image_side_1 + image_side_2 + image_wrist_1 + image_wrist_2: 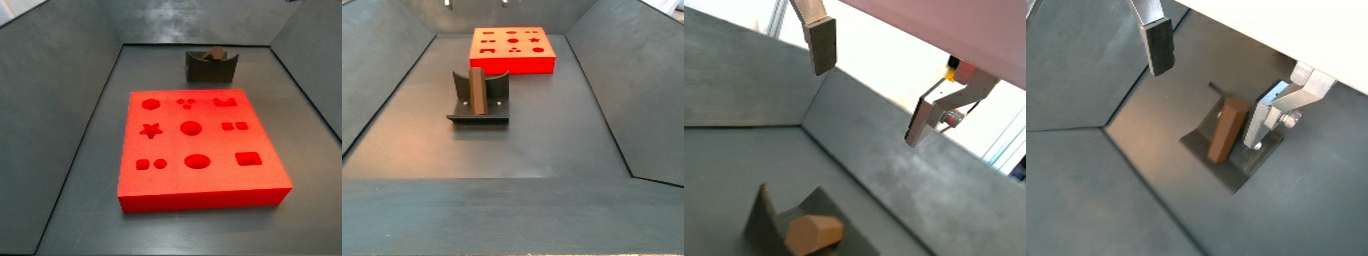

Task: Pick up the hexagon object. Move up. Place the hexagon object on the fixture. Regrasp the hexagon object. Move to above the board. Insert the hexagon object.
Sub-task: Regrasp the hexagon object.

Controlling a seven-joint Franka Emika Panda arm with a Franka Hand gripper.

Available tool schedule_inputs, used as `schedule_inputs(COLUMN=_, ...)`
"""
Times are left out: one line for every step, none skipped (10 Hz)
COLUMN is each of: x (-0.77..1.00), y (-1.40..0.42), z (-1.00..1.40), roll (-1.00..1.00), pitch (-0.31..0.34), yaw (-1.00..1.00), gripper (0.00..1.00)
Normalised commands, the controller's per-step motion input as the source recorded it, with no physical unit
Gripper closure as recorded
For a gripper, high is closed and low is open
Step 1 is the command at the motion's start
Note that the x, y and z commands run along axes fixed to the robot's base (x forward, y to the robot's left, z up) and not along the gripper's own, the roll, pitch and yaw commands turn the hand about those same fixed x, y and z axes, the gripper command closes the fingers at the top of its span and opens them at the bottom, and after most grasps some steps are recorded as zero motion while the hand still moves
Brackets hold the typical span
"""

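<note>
My hand: it hangs high over the grey desk (543, 150), above the fixture. In both wrist views my hand (871, 85) (1213, 85) has its two fingers set wide apart with nothing between them. One finger (822, 47) is a flat plate with a dark pad; the other finger (1264, 118) is a silver plate. I hold nothing.

Hexagon object: in a wrist view the hexagon object (1228, 131) is a reddish-brown rod lying in the fixture, below the gap between my fingers and close to the silver one. In a wrist view its six-sided end face (812, 235) points toward the camera, seated in the notch. I am not touching it.

Fixture: the fixture (481, 102) is a dark block on a base plate, standing on the desk between the near end and the board. In a side view the fixture (214, 69) sits just beyond the far edge of the board, with the peg's tip showing in its notch.

Board: the board (198, 147) is a bright red slab lying flat, its top cut with darker recesses: hexagon, star, circles, squares, a crown. In a side view the board (512, 50) lies at the far end of the desk, apart from the fixture.

Walls: grey panels (80, 60) ring the desk.
</note>
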Motion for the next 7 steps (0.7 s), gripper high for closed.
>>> schedule_inputs(x=0.11, y=-0.05, z=-0.02, roll=0.98, pitch=0.205, yaw=0.16, gripper=0.00)
schedule_inputs(x=0.11, y=-0.05, z=-0.02, roll=0.68, pitch=0.175, yaw=0.19, gripper=0.00)
schedule_inputs(x=0.11, y=-0.05, z=-0.02, roll=0.55, pitch=0.160, yaw=0.20, gripper=0.00)
schedule_inputs(x=0.11, y=-0.04, z=-0.02, roll=0.33, pitch=0.126, yaw=0.21, gripper=0.00)
schedule_inputs(x=0.11, y=-0.03, z=-0.01, roll=0.26, pitch=0.103, yaw=0.22, gripper=0.00)
schedule_inputs(x=0.09, y=-0.04, z=-0.01, roll=0.19, pitch=0.056, yaw=0.22, gripper=0.00)
schedule_inputs(x=0.09, y=-0.05, z=-0.02, roll=0.17, pitch=0.024, yaw=0.21, gripper=0.00)
